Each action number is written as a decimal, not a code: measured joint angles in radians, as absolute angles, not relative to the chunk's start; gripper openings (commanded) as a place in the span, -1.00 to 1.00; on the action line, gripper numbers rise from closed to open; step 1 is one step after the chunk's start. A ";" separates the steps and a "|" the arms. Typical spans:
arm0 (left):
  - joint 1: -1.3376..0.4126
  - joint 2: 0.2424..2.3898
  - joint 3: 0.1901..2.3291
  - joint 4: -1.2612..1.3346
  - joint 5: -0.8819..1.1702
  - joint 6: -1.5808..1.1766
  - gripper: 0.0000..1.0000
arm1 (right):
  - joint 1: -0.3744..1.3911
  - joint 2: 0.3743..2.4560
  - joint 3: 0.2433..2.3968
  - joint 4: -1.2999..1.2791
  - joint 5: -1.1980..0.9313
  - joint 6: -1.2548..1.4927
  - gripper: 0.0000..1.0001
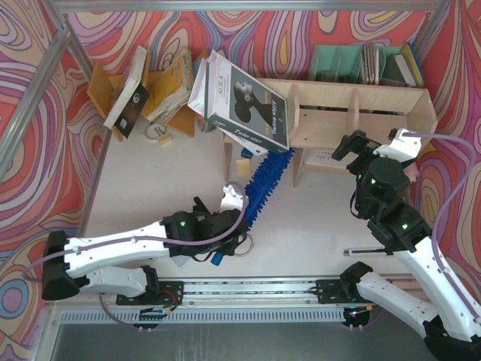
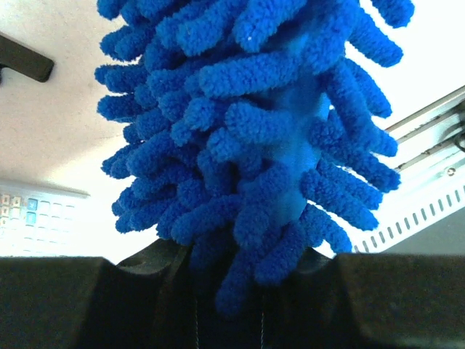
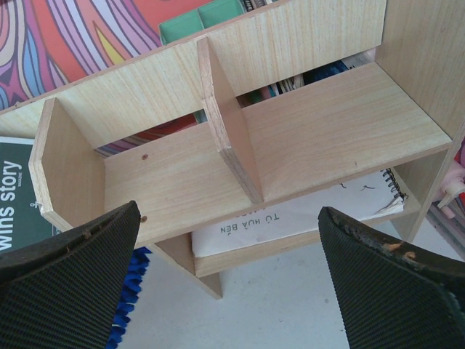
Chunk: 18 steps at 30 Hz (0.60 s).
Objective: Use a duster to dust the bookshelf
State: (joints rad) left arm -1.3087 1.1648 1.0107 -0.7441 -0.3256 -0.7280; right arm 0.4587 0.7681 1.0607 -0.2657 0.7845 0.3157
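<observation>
Duster (image 1: pixel 263 184) is clenched in my left tool (image 1: pixel 231 237), gripped low on the handle so the whole fluffy blue length reaches ahead of me toward the bookshelf (image 1: pixel 361 113). It lies at a slant over the surface (image 1: pixel 150 188). Its far tip is tucked beneath the big grey-and-white book (image 1: pixel 248 105) that leans on the shelf's left end, close by the middle leg. I judge that I hold the duster by its tail for reach: the fibres can do the wiping with my arm clear of the wood.

My right tool (image 1: pixel 373 144) hovers released and empty in front of the right-hand compartments, fingers spread wide. From there its camera looks straight into the upper shelf, at an upright divider (image 3: pixel 229 138), with a spiral notebook (image 3: pixel 305 214) on the lower shelf. It seems a good place to watch from or to steady things.

Much is hidden. In the left wrist view the blue fibres fill nearly everything and cover the handle where my left tool closes, so the exact contact does not show. I cannot tell whether the tip touches the bookshelf or only the book, because the book covers it. A pale keypad-like object (image 2: pixel 36 218) at the edge is too washed out to name.
</observation>
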 measured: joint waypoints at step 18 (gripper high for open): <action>-1.314 1.370 0.957 -0.710 -0.253 -0.736 -1.00 | 0.459 0.769 1.061 -0.266 0.785 0.315 0.97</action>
